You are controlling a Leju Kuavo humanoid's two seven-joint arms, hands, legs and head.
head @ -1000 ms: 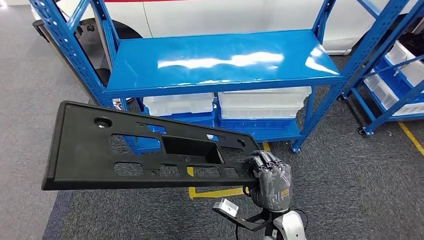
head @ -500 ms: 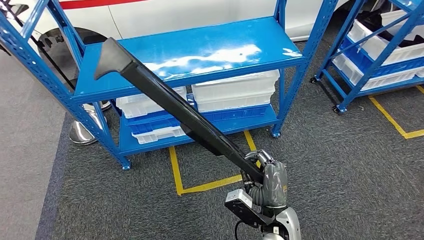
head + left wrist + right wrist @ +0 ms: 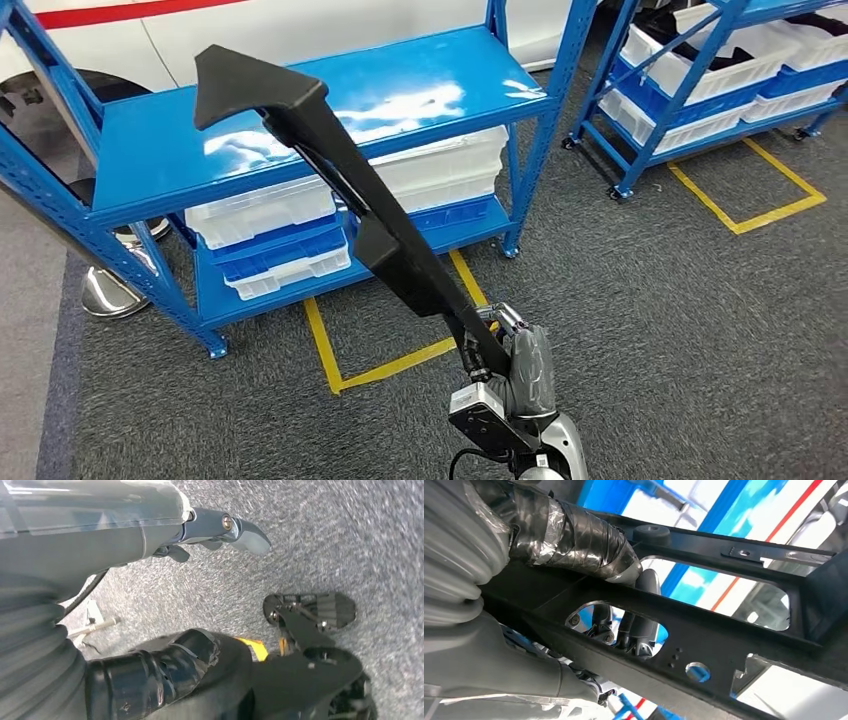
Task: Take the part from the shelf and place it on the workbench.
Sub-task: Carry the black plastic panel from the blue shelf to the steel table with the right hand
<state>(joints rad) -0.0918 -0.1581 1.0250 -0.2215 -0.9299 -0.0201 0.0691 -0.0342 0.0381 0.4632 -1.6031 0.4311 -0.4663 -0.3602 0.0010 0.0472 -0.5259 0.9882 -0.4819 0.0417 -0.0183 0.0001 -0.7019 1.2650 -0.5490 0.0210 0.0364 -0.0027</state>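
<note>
The part (image 3: 370, 215) is a long black plastic panel with cut-outs. In the head view I see it edge-on, slanting up and to the left from my right hand (image 3: 525, 365), which grips its lower end. Its upper end stands in front of the blue shelf (image 3: 150, 160). In the right wrist view the part (image 3: 724, 640) crosses the picture, with the taped thumb (image 3: 574, 537) on one face and the fingers (image 3: 639, 630) showing through a cut-out. My left hand (image 3: 125, 535) hangs over the grey carpet and holds nothing, its fingers apart.
White bins (image 3: 260, 215) fill the shelf's lower levels. A second blue rack (image 3: 690, 80) with bins stands at the right. Yellow tape lines (image 3: 380, 370) mark the grey carpet. A white car (image 3: 300, 25) is behind the shelf, and a chrome stand base (image 3: 105, 290) sits at its left.
The part has swung from lying flat across the view to edge-on and tilted upward in my right hand. The whole scene has shifted left, so the camera has moved.
</note>
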